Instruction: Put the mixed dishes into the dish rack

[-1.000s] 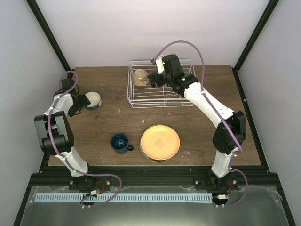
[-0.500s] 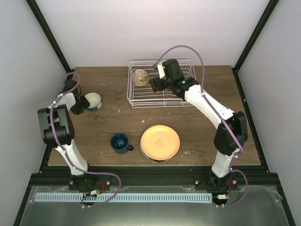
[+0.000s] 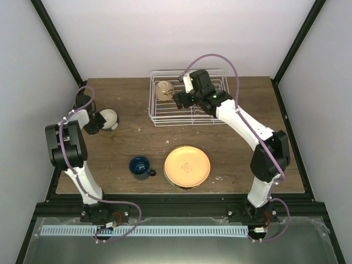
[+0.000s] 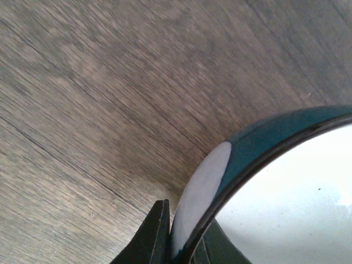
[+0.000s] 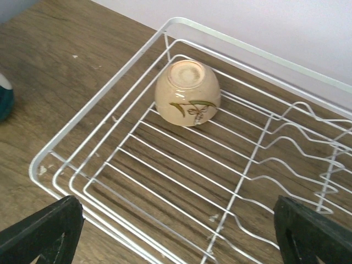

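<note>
At the table's left, my left gripper (image 3: 99, 122) is shut on the rim of the white bowl with blue outside (image 3: 109, 117), which sits tilted. The left wrist view shows that rim (image 4: 258, 148) pinched between the two dark fingers (image 4: 154, 236). The cream bowl (image 3: 164, 90) lies upside down in the back left corner of the white wire dish rack (image 3: 190, 125). My right gripper (image 3: 181, 99) hovers open over the rack, just right of the cream bowl (image 5: 187, 93), with only rack wires (image 5: 250, 159) between its fingers. The dark blue mug (image 3: 141, 166) and orange-yellow plate (image 3: 187, 166) stand on the table near the front.
The rack's upright plate prongs (image 5: 324, 159) fill its right half. Black frame posts slant along both sides of the wooden table (image 3: 137, 137). The mug's handle points right, towards the plate.
My left gripper has closed on the rim of the white and blue bowl, and the bowl has tipped. The right gripper has sunk slightly over the rack and stays open.
</note>
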Motion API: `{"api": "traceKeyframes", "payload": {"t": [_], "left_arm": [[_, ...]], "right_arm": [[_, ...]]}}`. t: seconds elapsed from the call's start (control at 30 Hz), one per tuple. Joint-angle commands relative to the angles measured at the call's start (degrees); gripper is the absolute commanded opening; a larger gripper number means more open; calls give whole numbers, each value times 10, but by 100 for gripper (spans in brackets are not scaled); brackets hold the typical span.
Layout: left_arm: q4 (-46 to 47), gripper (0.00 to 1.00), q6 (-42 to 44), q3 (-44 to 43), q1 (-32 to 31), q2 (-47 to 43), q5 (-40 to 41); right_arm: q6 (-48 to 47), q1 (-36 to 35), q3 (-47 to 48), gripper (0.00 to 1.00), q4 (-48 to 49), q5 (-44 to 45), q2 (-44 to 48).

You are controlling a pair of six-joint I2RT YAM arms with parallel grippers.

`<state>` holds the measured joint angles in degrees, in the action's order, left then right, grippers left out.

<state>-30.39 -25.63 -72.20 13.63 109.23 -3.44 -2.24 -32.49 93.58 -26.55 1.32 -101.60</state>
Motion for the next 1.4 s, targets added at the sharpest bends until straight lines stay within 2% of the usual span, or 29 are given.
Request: {"api": "traceKeyframes", "payload": {"t": [0.0,0.13,0.3,0.53,0.63,0.77,0.97,1.13,1.37], "left_arm": [[34,0,6,15,2,-32,-37],[88,0,18,46,2,-88,-87],[147,0,44,73,2,-176,-143],[163,0,62,82,-10,-274,-191],[160,0,69,91,-36,-304,-192],[166,0,65,104,-67,-323,-203],[173,0,43,113,-89,-329,-239],[171,0,41,112,-95,-334,-252],[166,0,38,118,-113,-333,-257]], "right_arm": [[14,-4,5,97,11,-68,12],[38,-4,-5,99,37,-147,17],[74,-2,5,100,59,-298,7],[154,2,58,100,62,-513,-51],[188,1,61,100,80,-566,-67],[210,1,64,100,88,-610,-91],[238,1,56,100,117,-623,-123],[288,-3,30,100,205,-642,-140],[302,-15,39,100,254,-633,-166]]}}
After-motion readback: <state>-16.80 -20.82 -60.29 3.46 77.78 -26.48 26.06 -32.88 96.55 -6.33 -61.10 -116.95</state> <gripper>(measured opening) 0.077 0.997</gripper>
